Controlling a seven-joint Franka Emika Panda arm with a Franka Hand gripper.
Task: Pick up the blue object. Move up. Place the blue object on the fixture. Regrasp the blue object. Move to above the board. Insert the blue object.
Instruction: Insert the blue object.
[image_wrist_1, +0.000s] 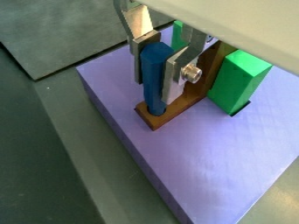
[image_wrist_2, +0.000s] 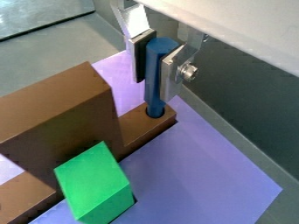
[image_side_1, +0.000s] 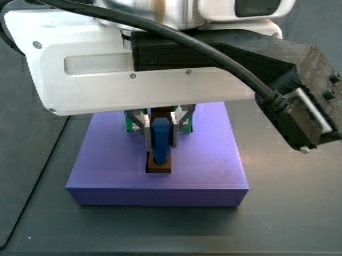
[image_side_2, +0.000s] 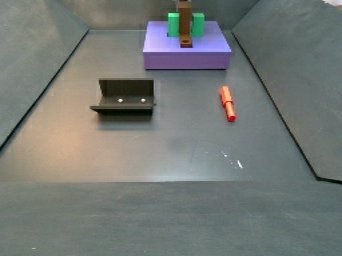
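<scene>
Fingers of the gripper pinch the blue object upright in the brown bar on the board.

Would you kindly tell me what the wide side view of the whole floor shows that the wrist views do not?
Only the wide side view: the fixture and the red peg, both on the floor, apart from the board. The wrist views but not the wide side view: the pincer shut on the upright blue peg, whose lower end sits in the brown bar. Both: the board and the green block.
</scene>
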